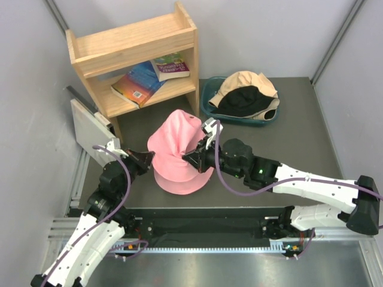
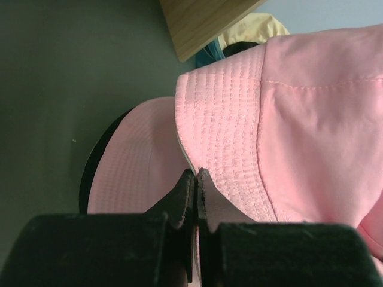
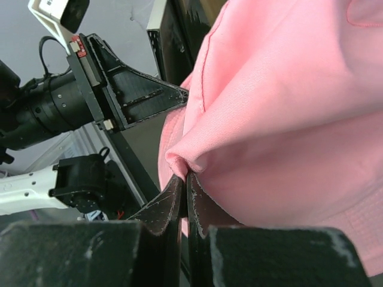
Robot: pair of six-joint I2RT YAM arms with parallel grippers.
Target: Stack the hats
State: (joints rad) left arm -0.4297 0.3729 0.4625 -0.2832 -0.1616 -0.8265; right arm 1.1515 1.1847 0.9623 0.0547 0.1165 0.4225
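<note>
Centre of the top view, and both arms have the soft pink fabric bucket hat between them, its crown bunched up and leaning toward the upper right. The left gripper comes in from the lower left and meets the hat's left side; the left wrist camera shows its black fingers pressed together on the stitched edge of the brim, no gap between them but the cloth. The right gripper reaches in from the right, and its own wrist view has the jaws clamped tight on a pinched fold of pink cloth, with the hat filling the right of that frame. Below the held hat, a flat pink brim lies on the dark grey table near the bottom middle of the top view; it looks like a second pink hat, though the folds make that hard to confirm. In the left wrist view a dark curved edge sits under that lower brim, too cropped to name. Upper right of the top view, a teal plastic tub holds a tan floppy bucket hat with a black floppy bucket hat lying across it. Upper left, a pale wooden shelf unit stands with two colourful paperback books on its lower shelf.
</note>
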